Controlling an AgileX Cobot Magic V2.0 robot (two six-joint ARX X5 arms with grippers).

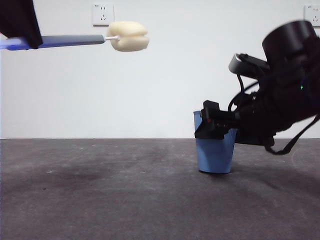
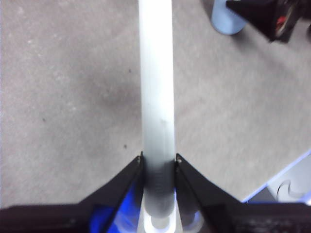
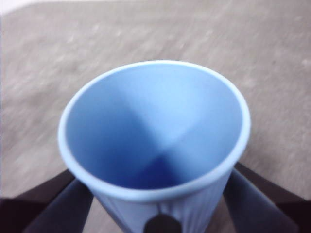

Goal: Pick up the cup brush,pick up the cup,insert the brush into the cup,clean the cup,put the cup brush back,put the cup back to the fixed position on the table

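The cup brush [image 1: 129, 36] is held level high at the left, its cream sponge head pointing right. My left gripper [image 1: 22, 37] is shut on its grey handle [image 2: 156, 87], the jaws [image 2: 159, 158] pressed to both sides. The blue ribbed cup [image 1: 215, 157] stands on the dark table [image 1: 100, 190] at the right. My right gripper [image 1: 215, 125] reaches it from the right and is shut on the cup's upper wall. The right wrist view looks into the empty cup [image 3: 155, 131], with the right gripper [image 3: 158, 194] clasping its sides. The cup [image 2: 226, 22] also shows in the left wrist view.
A white wall stands behind the table with a socket [image 1: 103, 14] at the upper left and another [image 1: 312, 15] at the upper right. The right arm's dark bulk [image 1: 285, 90] fills the right side.
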